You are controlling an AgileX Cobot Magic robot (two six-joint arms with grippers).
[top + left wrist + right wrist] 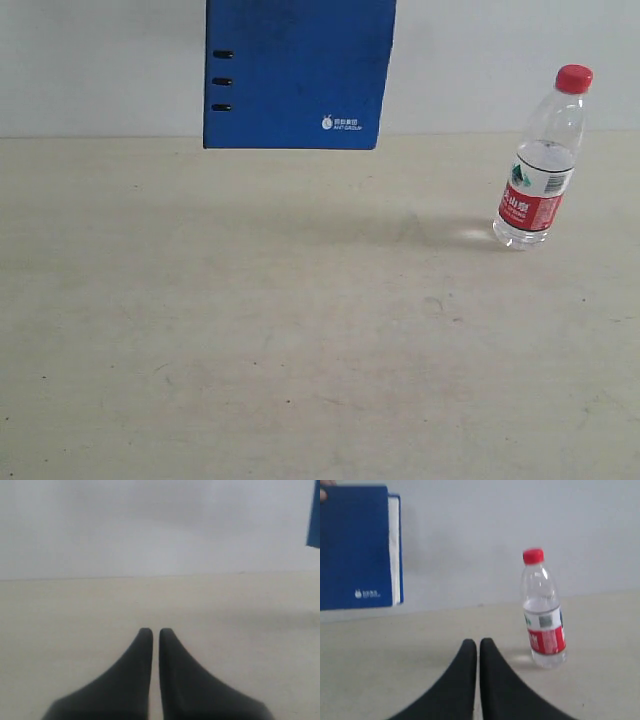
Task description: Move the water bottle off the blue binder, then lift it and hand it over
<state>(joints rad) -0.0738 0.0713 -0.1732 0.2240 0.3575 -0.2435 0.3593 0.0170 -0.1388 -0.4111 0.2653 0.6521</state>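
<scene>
Exterior view: you are seeing the water bottle (540,165) standing upright on the surface (250,350), well apart from the blue binder (298,75), which is hanging clear of the surface; the clearing step looks done. Left wrist view: your left tool (155,631) is sitting pressed together, empty. Right wrist view: your right tool (478,641) is likewise closed and empty, pointing just beside the bottle.
</scene>
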